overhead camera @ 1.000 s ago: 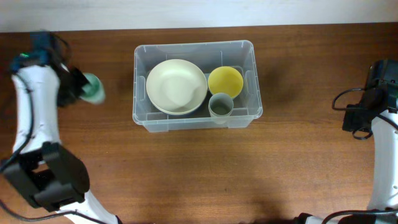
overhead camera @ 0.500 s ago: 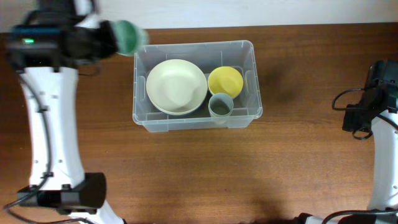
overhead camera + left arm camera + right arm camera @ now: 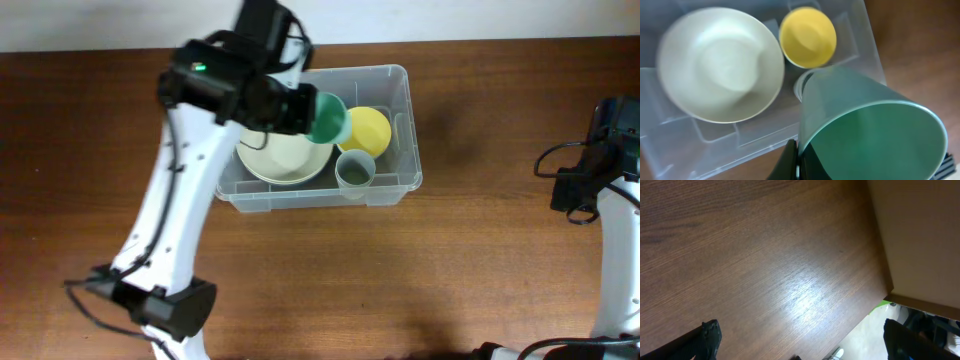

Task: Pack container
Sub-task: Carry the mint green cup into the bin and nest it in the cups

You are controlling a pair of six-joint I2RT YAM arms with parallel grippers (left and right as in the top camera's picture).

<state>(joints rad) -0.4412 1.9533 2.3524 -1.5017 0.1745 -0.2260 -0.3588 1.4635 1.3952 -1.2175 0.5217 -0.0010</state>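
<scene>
Left gripper (image 3: 306, 110), jaws pinched shut on the wall of a green cup (image 3: 867, 127), holds it tilted above the container (image 3: 410, 150), ready for lowering in. Below, the clear tub sits mid-table toward the far edge, holding a white bowl (image 3: 720, 65), yellow cup (image 3: 807, 36) and grey cup (image 3: 355, 171); nesting seems likely. Far right, the right gripper (image 3: 805, 342) hangs fully spread, empty, out of the way

Overhead top-down, left wrist close above container (image 3: 715, 137)
</scene>
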